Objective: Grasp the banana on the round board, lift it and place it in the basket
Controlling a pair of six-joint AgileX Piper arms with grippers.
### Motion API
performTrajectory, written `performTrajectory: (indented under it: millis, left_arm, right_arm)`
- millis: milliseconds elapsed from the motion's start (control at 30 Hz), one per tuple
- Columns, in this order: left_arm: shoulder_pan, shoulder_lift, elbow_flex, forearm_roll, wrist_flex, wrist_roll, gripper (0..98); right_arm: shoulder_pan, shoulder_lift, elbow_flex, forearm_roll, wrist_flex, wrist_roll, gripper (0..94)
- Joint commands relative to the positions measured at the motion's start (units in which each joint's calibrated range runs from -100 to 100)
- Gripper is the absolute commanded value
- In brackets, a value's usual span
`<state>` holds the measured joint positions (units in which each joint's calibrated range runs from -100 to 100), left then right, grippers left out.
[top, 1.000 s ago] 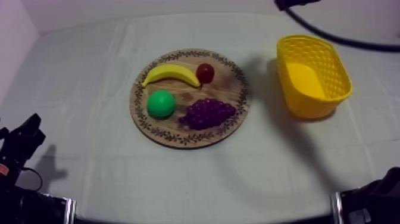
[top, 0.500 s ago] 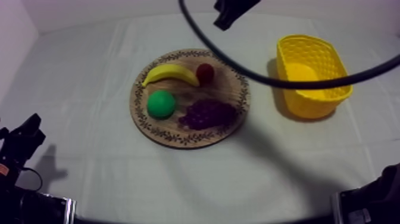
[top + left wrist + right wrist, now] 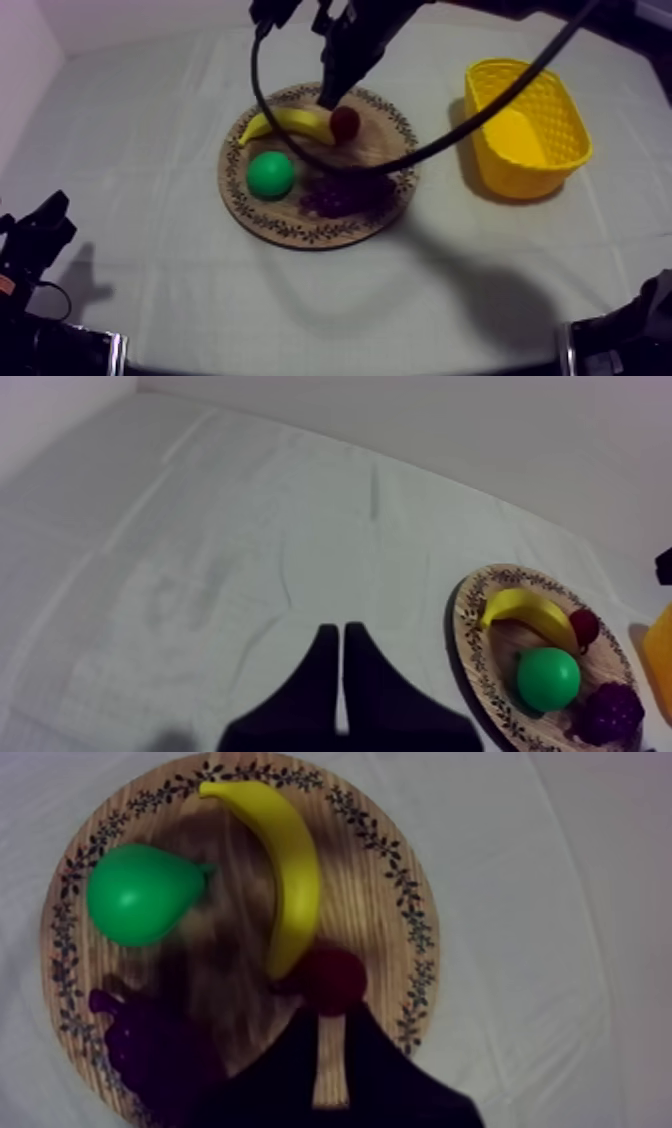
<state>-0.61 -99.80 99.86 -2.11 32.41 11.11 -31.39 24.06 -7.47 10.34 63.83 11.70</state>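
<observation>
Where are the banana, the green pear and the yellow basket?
banana (image 3: 293, 867): right wrist view, middle of its curved yellow body.
pear (image 3: 140, 892): right wrist view, centre of its round green body.
yellow basket (image 3: 560, 118): top view, on its latticed side wall.

Yellow banana (image 3: 285, 862), green pear (image 3: 140, 892), grapes (image 3: 605, 714) prob. purple, board (image 3: 375, 902) w/ leaf-patterned rim.

The banana (image 3: 285, 122) is yellow and curved. It lies flat on the round wooden board (image 3: 300, 236), along its far left side beside the patterned rim. The board lies flat on the table (image 3: 140, 160). The yellow basket (image 3: 522, 180), lattice-walled, stands upright to the board's right, apart from it.
</observation>
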Motion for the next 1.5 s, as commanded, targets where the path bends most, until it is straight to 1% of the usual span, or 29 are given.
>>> performTrajectory:
  millis: [0,167,467,667,733,800,867,1000,1100,1167,1267,1467]
  left_arm:
    - [0.0,0.0,0.0,-0.02,0.0,0.0,0.1]
    - [0.0,0.0,0.0,-0.02,0.0,0.0,0.1]
    - [0.0,0.0,0.0,-0.02,0.0,0.0,0.1]
    - [0.0,0.0,0.0,-0.02,0.0,0.0,0.1]
    - [0.0,0.0,0.0,-0.02,0.0,0.0,0.1]
    - [0.0,0.0,0.0,-0.02,0.0,0.0,0.1]
    - [0.0,0.0,0.0,-0.02,0.0,0.0,0.1]
    - [0.0,0.0,0.0,-0.02,0.0,0.0,0.1]
    - [0.0,0.0,0.0,-0.02,0.0,0.0,0.1]
    - [0.0,0.0,0.0,-0.02,0.0,0.0,0.1]
    - [0.0,0.0,0.0,-0.02,0.0,0.0,0.1]
    - [0.0,0.0,0.0,-0.02,0.0,0.0,0.1]
  right_arm:
    - [-0.3,2.1,-1.7,-0.2,0.1,0.0,10.0]
    - [-1.6,5.7,-7.1,-0.2,1.9,-0.3,10.6]
    - [-3.7,9.5,-16.3,0.3,8.7,0.4,12.4]
    - [-3.5,10.3,-17.7,0.4,9.0,0.5,14.0]
    - [-3.3,10.3,-17.8,0.6,8.8,0.3,16.0]
    - [-3.2,10.4,-18.0,0.8,8.7,-0.1,19.7]
    - [-3.2,10.5,-18.3,0.7,9.0,-0.2,26.9]
    - [-3.5,10.6,-18.6,1.2,9.8,-0.9,48.4]
    - [-4.0,10.6,-17.7,2.8,9.5,-2.0,64.7]
    - [-4.3,10.7,-16.7,3.9,9.2,-2.6,72.1]
    - [-4.5,10.8,-15.7,4.4,8.3,-3.2,77.1]
    - [-4.4,11.4,-15.5,4.4,7.9,-3.0,78.5]
